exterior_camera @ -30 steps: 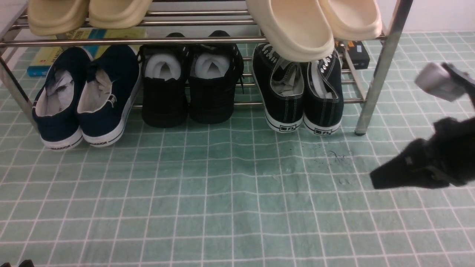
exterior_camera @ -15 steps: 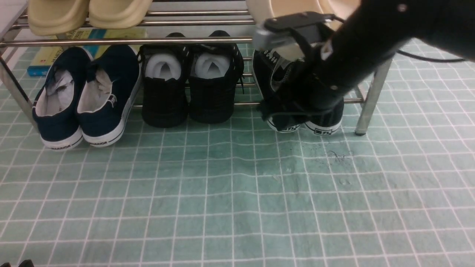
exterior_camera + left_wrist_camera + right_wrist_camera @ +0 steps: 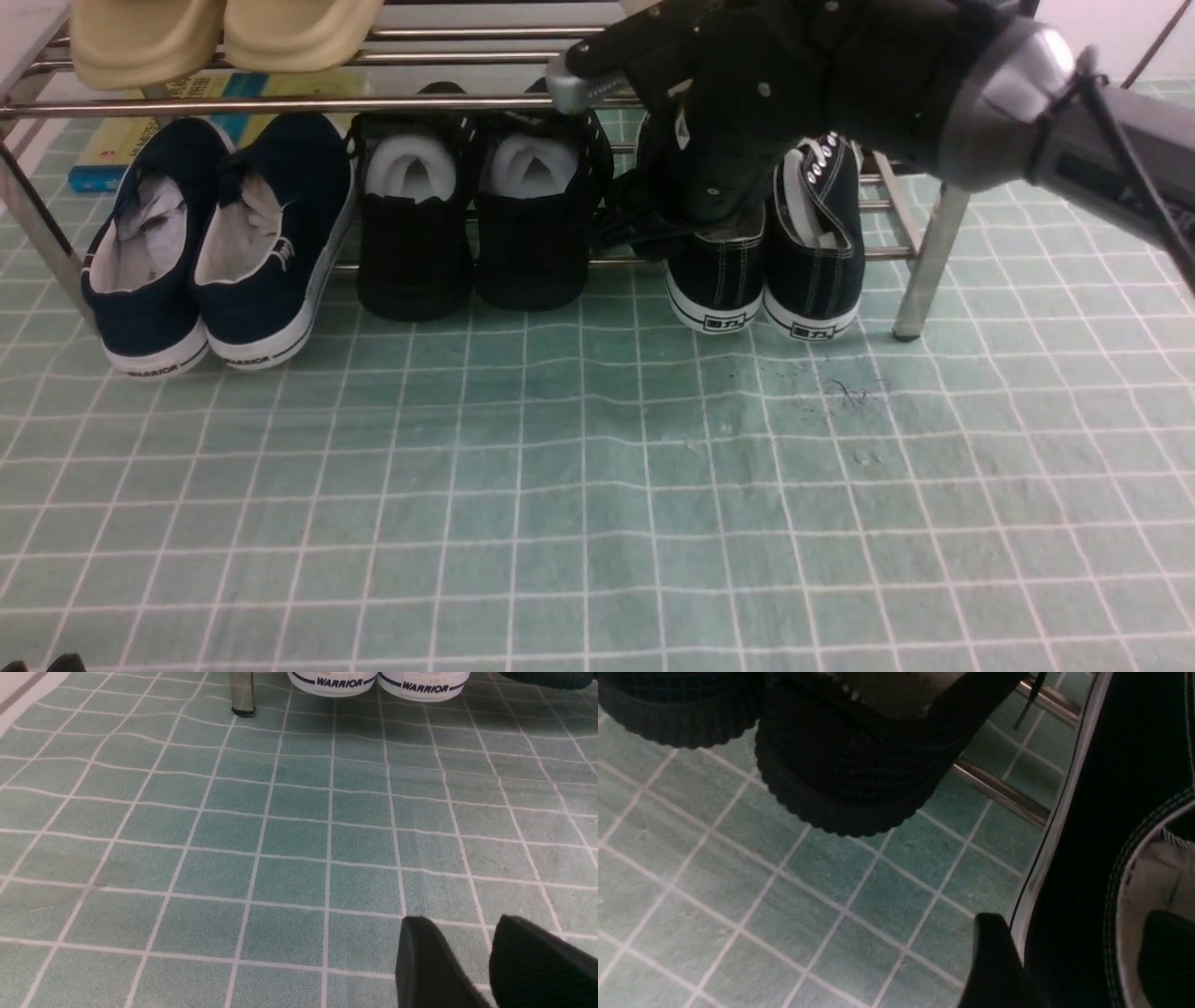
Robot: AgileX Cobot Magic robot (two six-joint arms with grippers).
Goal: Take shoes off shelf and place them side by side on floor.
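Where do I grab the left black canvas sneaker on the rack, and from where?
Take the left sneaker by its side wall near the heel, from above and the front. Its heel sticks out past the shelf and its mouth opens upward, so one finger goes inside, one outside, as the right end effector is placed.

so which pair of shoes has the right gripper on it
The black white-stitched sneakers at the right end of the shelf; the right gripper straddles one's side wall.
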